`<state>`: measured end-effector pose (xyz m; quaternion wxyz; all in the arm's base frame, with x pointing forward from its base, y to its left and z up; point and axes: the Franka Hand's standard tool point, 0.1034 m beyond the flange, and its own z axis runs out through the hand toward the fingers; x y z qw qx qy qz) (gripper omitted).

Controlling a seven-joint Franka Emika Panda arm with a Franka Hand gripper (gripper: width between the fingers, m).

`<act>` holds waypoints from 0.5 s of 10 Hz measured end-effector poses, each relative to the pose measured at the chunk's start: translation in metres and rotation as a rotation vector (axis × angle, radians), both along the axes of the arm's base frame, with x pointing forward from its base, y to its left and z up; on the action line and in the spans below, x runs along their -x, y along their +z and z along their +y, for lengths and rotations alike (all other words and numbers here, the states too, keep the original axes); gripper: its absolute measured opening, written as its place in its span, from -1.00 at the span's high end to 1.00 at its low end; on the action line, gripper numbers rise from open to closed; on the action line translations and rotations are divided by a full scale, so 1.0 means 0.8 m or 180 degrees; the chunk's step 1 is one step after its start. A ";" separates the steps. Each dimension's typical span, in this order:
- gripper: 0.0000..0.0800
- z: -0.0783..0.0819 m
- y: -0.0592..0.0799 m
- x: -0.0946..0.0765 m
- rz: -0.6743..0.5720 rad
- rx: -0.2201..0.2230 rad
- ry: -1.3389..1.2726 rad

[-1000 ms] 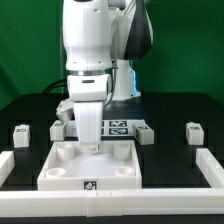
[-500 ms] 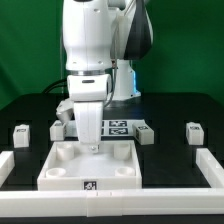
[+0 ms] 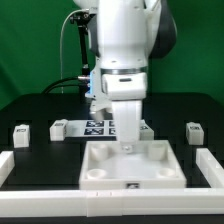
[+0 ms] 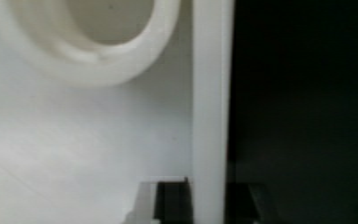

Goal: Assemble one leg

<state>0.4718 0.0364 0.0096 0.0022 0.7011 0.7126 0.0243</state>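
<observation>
You have the arm (image 3: pixel 125 40) standing over the tray (image 3: pixel 150 162), with the gripper (image 3: pixel 128 147) down on the tray's far wall, near its middle. In the wrist view that wall (image 4: pixel 211 100) runs straight between the jaws, and both dark fingertips show, one on each side, and lie against it with no gap; so I judge the gripper clamped on the tray, not on any leg. The step in hand looks to be placing the tray ahead of fitting a leg. Keep the tray flat on the black table (image 3: pixel 40 105) as you slide it; watch the white rail (image 3: pixel 50 190) in front, which the tray's near wall is close to or touching, I cannot tell which. A pinch on one thin wall gives little hold against twisting, so go slowly and squarely, and leave the corner sockets open to reach. The leg (image 3: pixel 193 133) stands on the table at the exterior view's right, well apart from the tray; a second leg (image 3: pixel 58 128) and a third leg (image 3: pixel 20 133) stand at the exterior view's left, near the marker board (image 3: pixel 100 126).

The arm covers part of the marker board and whatever lies behind it; a pale shape just beside the gripper may be a fourth leg, but you cannot be sure. The wrist view is blurred and shows only part of one socket (image 4: pixel 87 25); the legs' tags are too small to read.
</observation>
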 end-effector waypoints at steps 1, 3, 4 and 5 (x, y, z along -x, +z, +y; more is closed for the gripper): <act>0.86 0.015 -0.001 -0.006 -0.0005 -0.0005 0.0007; 0.86 0.036 -0.001 -0.020 -0.0026 -0.0009 0.0007; 0.86 0.035 -0.001 -0.024 -0.0036 -0.0009 0.0000; 0.86 0.034 -0.001 -0.023 -0.0033 -0.0009 -0.0005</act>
